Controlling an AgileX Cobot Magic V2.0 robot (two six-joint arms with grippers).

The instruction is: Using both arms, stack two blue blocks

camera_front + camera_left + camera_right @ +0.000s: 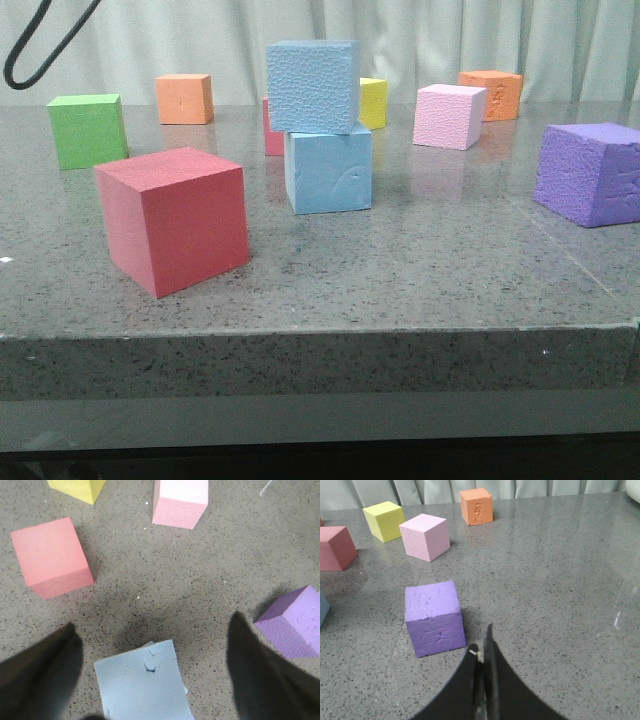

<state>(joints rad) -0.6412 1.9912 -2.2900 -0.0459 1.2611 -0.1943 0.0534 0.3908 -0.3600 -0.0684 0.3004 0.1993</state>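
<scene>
Pebbled blue block (312,86) stacked atop smooth blue block (329,170).

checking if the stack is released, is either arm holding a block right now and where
Nothing is held. The left gripper is open, its fingers apart from the top blue block; the right gripper is shut on nothing.

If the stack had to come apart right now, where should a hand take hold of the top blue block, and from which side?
Grip the pebbled blue block by two opposite upright faces, coming down from above. It sits turned and shifted left on the smooth blue block, so align the fingers with its own faces. The left hand is open above it, a finger on either side; the right hand is shut beside the purple block.
</scene>
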